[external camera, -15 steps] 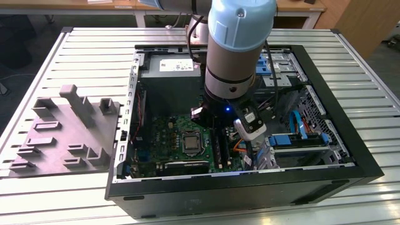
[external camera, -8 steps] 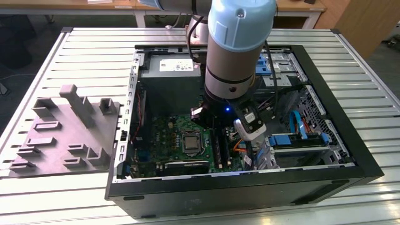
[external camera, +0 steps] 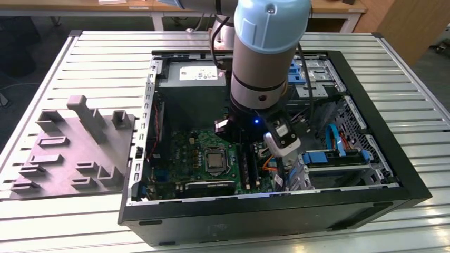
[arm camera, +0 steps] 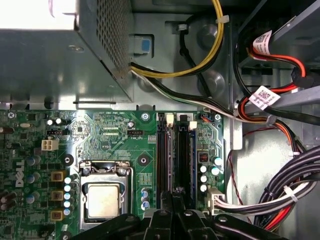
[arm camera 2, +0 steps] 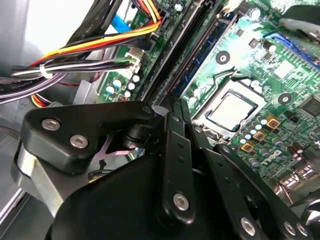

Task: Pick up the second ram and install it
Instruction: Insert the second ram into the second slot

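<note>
I see the pale-blue cylindrical arm (external camera: 271, 47) standing vertical inside the open black metal case (external camera: 246, 219). The black gripper (arm camera: 175, 194) is closed, with its tips over the glossy green motherboard (arm camera: 115, 135).

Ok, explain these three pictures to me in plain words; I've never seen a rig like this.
The big grey and blue tube in the exterior view is a robot arm, reaching down into an open computer case that stands on a slatted metal table. A grey moulded tray lies at the exterior view's left. The two wrist views come from cameras riding on the arm. Both look past its black gripper, which hangs over the green motherboard, near the long black memory slots beside the processor. Whether the gripper holds a memory strip, I cannot tell.
</note>
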Controlling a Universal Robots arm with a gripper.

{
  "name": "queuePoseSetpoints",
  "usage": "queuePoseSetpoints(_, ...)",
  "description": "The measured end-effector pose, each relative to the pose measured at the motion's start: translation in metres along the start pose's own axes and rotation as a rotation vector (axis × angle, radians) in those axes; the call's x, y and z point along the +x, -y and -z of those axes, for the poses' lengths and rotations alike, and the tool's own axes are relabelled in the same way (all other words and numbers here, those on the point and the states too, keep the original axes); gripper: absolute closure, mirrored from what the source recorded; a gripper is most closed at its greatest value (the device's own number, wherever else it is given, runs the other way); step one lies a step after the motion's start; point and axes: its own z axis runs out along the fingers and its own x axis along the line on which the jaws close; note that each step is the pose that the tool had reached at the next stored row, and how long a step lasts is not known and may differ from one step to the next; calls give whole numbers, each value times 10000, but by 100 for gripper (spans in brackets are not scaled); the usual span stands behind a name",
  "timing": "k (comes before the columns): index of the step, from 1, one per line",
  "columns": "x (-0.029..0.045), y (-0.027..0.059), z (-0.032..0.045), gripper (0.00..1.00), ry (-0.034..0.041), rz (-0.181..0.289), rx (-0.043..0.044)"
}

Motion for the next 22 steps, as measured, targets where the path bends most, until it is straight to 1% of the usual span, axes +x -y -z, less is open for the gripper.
queuePoseSetpoints(3, 0, -1, 15, 89, 0, 1, 46)
queuePoseSetpoints(5, 0, -1, 14, 89, 1, 1, 58)
queuePoseSetpoints(22, 0, 0, 3, 89, 1, 1, 61)
